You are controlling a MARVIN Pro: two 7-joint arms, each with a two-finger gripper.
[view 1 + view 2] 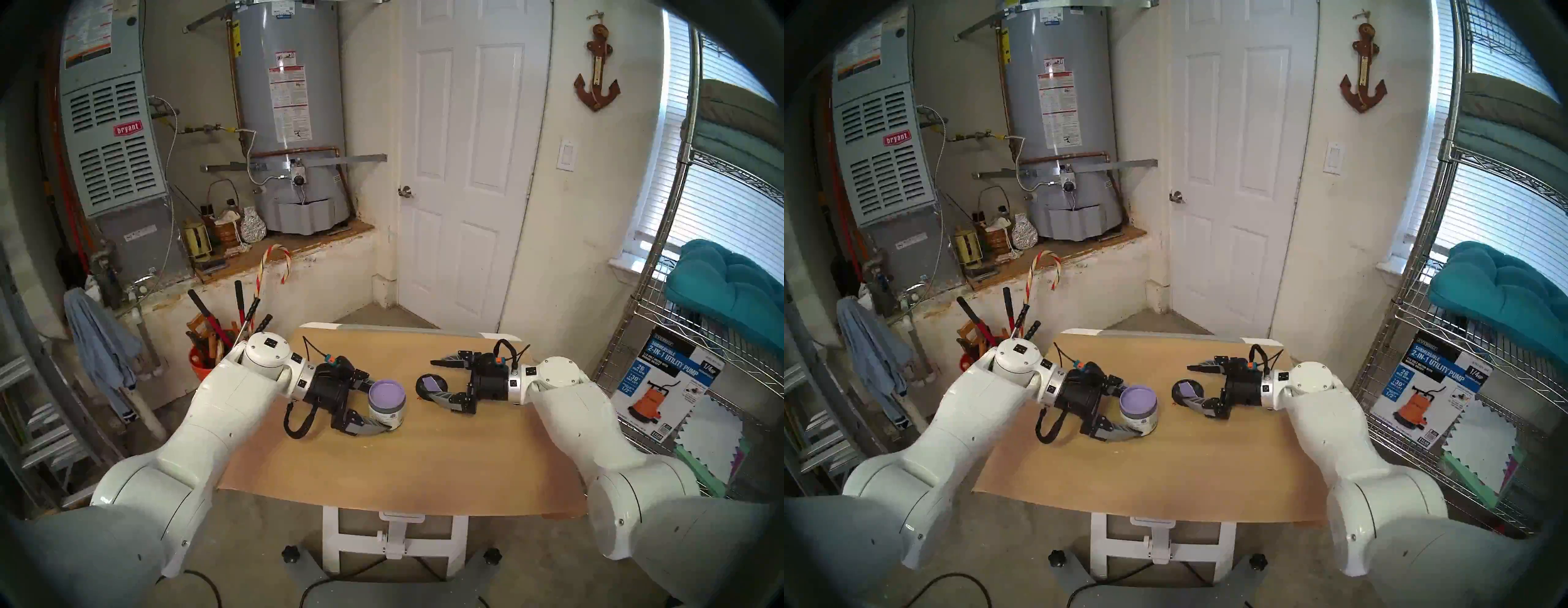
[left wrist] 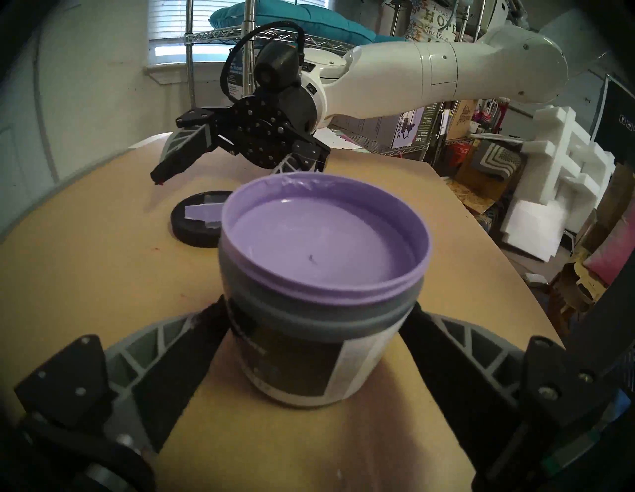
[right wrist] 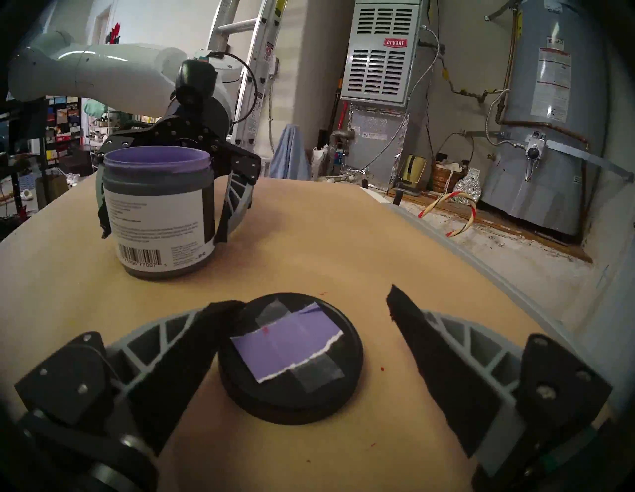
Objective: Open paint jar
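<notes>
Tan worktop [image 1: 403,467] carries the open paint jar [image 1: 387,405] mid-surface, gripped by the left gripper [image 1: 388,403]; right gripper [image 1: 428,380], jaws wide, straddles the black lid [image 1: 432,385] lying flat.

Paint jar [image 1: 387,405]: squat cylinder, upright on my table, lid off, lilac paint filling it near brim, lilac threaded rim, grey body, white barcode label. Lid [image 3: 290,357]: black, round, lying flat on table just beside jar, top face up, torn lilac swatch taped across it.
</notes>
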